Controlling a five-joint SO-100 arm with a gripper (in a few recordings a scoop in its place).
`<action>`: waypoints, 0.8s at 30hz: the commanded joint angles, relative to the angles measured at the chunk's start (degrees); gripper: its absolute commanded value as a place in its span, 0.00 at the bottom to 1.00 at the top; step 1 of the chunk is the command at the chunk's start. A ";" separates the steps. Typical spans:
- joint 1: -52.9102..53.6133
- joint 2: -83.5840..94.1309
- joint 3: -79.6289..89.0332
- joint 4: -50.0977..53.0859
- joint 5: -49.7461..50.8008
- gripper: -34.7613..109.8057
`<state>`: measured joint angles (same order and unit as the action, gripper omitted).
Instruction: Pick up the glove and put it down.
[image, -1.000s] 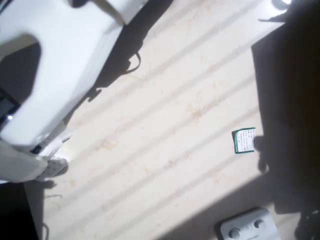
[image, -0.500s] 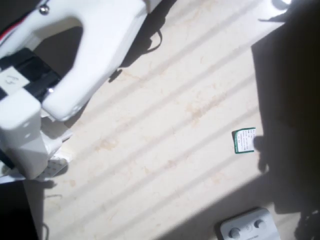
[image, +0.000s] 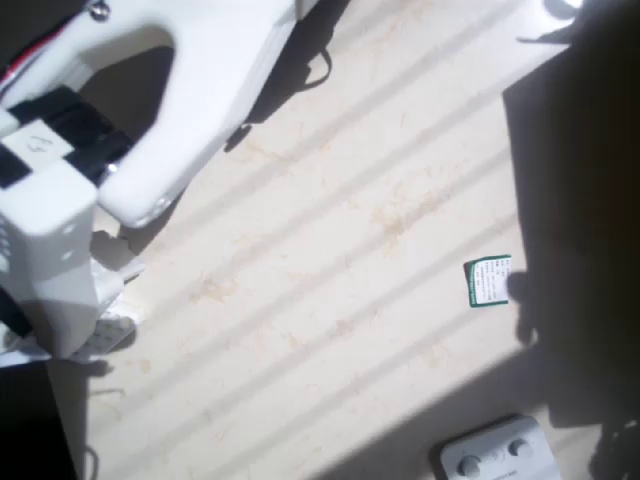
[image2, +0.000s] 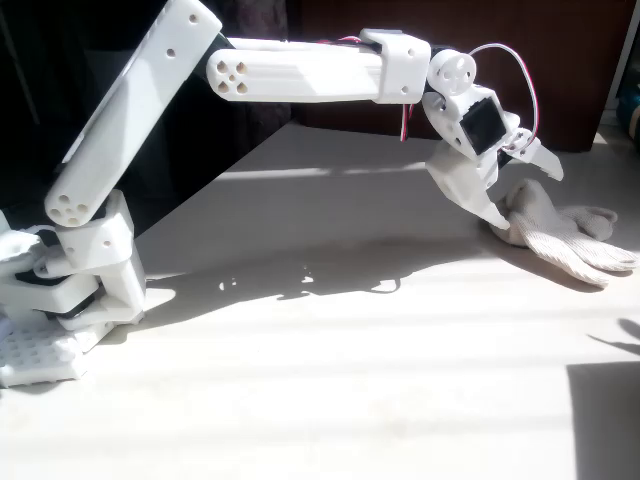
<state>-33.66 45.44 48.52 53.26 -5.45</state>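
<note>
1. The white plastic two-finger tool (image2: 508, 190) at the end of the outstretched white arm (image2: 300, 72) hangs at the right of the fixed view. Its jaws are spread, one curved finger pointing down to the cuff end, the other lifted above.
2. The beige, wrinkled fabric glove (image2: 560, 235) lies bunched on the pale, sunlit worktop (image2: 330, 370), its stubby fingers pointing right, away from the arm.
3. The lower finger's tip looks to touch or nearly touch the glove's near edge; I cannot tell which. The glove's raised near end is already between the jaws' tips.
4. Risk, as I judge it: closing from here may catch only a fold of cloth, so the limp glove could slip out on the lift. Pushing lower might just shove it along the smooth surface.
5. In the overhead view, a small green-and-white card (image: 488, 281) lies well apart.
</note>
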 joint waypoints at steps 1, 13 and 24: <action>-1.49 0.09 -2.72 -0.44 0.62 0.47; -0.79 -6.59 -10.90 -0.44 0.35 0.47; -0.88 -6.68 -10.99 -0.44 -0.18 0.33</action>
<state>-33.84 38.23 40.34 53.26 -5.45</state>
